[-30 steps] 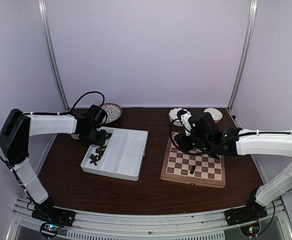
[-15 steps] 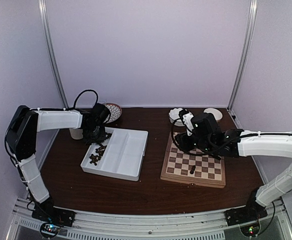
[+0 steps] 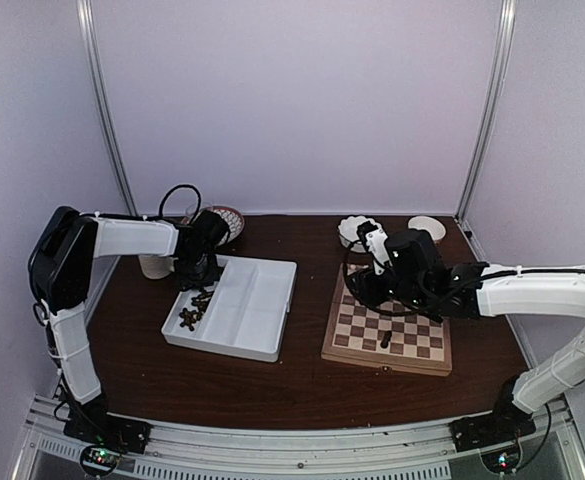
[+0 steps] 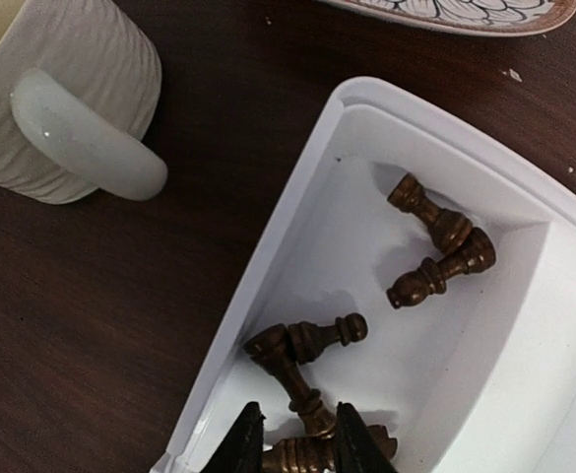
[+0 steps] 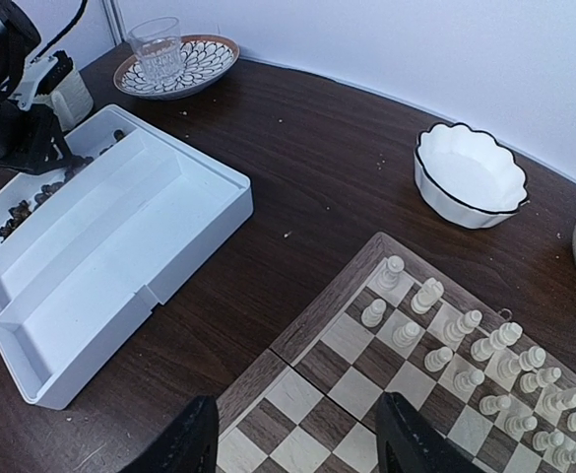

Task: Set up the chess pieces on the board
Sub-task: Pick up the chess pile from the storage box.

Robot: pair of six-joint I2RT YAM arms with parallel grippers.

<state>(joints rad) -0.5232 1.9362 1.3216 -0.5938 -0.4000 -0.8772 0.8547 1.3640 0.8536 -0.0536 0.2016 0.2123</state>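
Left tool (image 4: 297, 434) has narrowed, straddling the chess pieces (image 4: 317, 335)

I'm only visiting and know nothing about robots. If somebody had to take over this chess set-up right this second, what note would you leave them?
Left hand: fingers either side of a dark piece lying in the white tray; grip unclear.
Right hand: open, empty, above the board.
Dark pieces: heaped in the tray's leftmost compartment; a lone dark piece is on the board.
Done: cream pieces stand on the board.
Left: nearly all dark pieces.
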